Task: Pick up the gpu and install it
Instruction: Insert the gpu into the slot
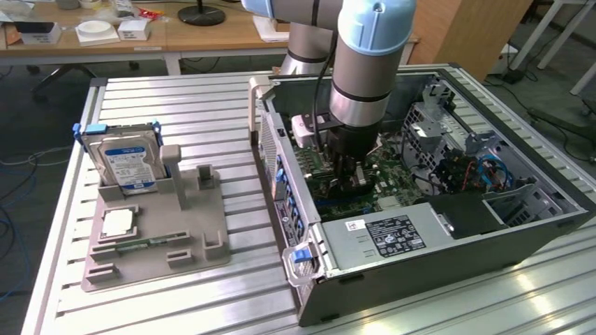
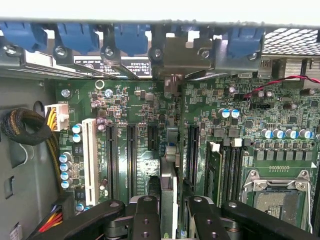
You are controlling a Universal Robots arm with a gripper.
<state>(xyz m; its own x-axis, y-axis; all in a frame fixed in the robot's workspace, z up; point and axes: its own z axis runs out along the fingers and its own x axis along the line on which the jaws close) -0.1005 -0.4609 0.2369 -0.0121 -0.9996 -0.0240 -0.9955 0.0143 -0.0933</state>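
The gripper (image 2: 169, 220) was clamped on the gpu (image 2: 169, 187), holding it edge-on just above the motherboard (image 2: 280, 125), between two black expansion slots (image 2: 131, 155). A slight misalignment with the slot could have jammed the card's edge or bent its bracket against the case's rear wall (image 2: 150, 25).

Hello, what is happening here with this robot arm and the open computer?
The robot arm has reached down into the open computer case. Its gripper holds the gpu edge-on between its fingers, right above the slots of the motherboard, with the card's bracket end toward the case's rear wall. On the table beside the case, a grey holder keeps a hard drive and a memory stick.
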